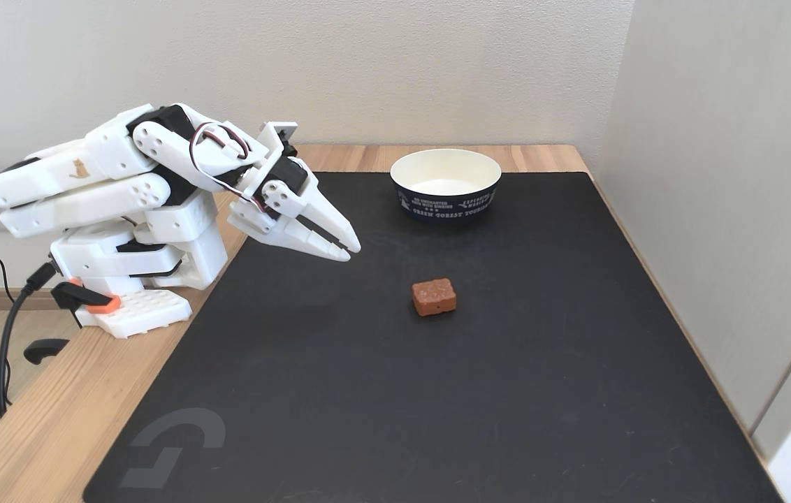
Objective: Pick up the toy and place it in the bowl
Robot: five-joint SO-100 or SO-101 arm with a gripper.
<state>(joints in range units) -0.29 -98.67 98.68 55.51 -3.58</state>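
On the black mat [437, 391], the toy [434, 296] lies flat, long axis left-right.

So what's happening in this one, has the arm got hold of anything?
Nothing is held. The white arm sits folded at the left of the fixed view, its gripper hanging empty above the black mat, fingers nearly together. The toy, a small reddish-brown block, lies on the mat to the gripper's right and nearer the camera. The bowl stands empty further back on the mat. The pick has not begun.
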